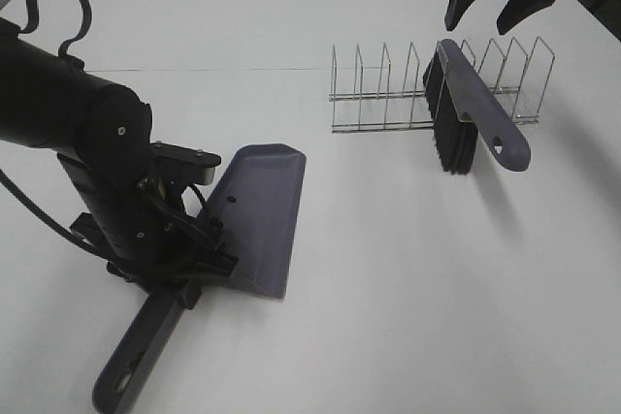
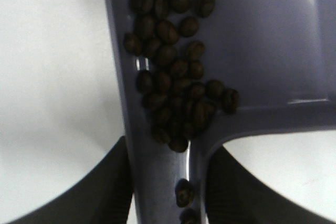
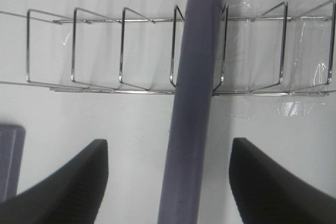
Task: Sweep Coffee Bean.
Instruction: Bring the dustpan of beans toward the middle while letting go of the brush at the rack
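On the left of the table [image 1: 408,269], the left gripper [image 1: 184,264] pinches the handle of the grey-purple dustpan [image 1: 260,215]; its jaws sit pressed against either side of the handle neck, as the left wrist view shows. The coffee bean [image 2: 176,72] heap lies inside the pan, gathered against one side wall where the tray narrows into the handle, with a couple of beans down in the handle channel. No loose beans show on the tabletop in the overhead view, so the sweeping itself looks done.

Farther right, the brush [image 1: 475,118] rests in the wire rack [image 1: 388,94], bristles down and handle slanting toward the near right. The right gripper [image 1: 495,2] hangs above it at the far right, jaws spread wide and touching nothing.

The step in hand appears to be wrapping up. The next move likely calls for keeping the pan level so the beans do not roll out.
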Robot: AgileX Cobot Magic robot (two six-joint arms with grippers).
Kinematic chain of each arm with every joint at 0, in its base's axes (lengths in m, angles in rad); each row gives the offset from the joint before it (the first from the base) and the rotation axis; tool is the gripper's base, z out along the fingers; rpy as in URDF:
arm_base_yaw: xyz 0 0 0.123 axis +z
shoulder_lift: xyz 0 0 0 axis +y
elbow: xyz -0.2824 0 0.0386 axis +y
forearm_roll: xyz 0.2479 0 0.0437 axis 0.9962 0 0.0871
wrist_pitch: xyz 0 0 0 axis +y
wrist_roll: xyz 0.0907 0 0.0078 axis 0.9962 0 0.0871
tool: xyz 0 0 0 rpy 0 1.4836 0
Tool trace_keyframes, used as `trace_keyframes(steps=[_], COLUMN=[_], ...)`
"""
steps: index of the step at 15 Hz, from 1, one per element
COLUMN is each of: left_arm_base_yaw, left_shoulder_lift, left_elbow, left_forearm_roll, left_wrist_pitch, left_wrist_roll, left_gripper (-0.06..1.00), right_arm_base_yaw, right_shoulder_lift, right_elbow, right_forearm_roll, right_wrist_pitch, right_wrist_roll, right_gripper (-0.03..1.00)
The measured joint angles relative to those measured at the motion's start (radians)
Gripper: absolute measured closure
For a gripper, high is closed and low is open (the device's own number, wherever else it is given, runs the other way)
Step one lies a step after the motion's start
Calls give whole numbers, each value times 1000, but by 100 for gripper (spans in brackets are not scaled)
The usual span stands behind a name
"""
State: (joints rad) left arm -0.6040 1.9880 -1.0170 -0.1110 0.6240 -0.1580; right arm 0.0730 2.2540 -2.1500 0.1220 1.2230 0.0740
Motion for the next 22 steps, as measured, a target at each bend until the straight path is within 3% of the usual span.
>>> trace_keyframes(steps=[5, 8, 13, 18, 22], left_arm_base_yaw=[0, 0, 0, 0, 0], left_shoulder_lift=[3, 57, 147, 151, 153], left_elbow=[-3, -104, -268, -278, -279], left_forearm_roll=[54, 94, 99, 72, 33], left_wrist_pitch=[-46, 18, 115, 121, 126], left_wrist_roll=[-1, 4, 56, 61, 85], left_gripper=[61, 61, 61, 61, 46], right_arm_base_yaw=[0, 0, 0, 0, 0], right_shoulder_lift=[-20, -20, -20, -20, -20], right_elbow=[0, 0, 0, 0, 0], right_forearm_roll=[12, 31, 31, 34, 51], right_wrist_pitch=[0, 0, 0, 0, 0], right_wrist_roll=[0, 0, 0, 0, 1], right_gripper=[40, 40, 40, 40, 40])
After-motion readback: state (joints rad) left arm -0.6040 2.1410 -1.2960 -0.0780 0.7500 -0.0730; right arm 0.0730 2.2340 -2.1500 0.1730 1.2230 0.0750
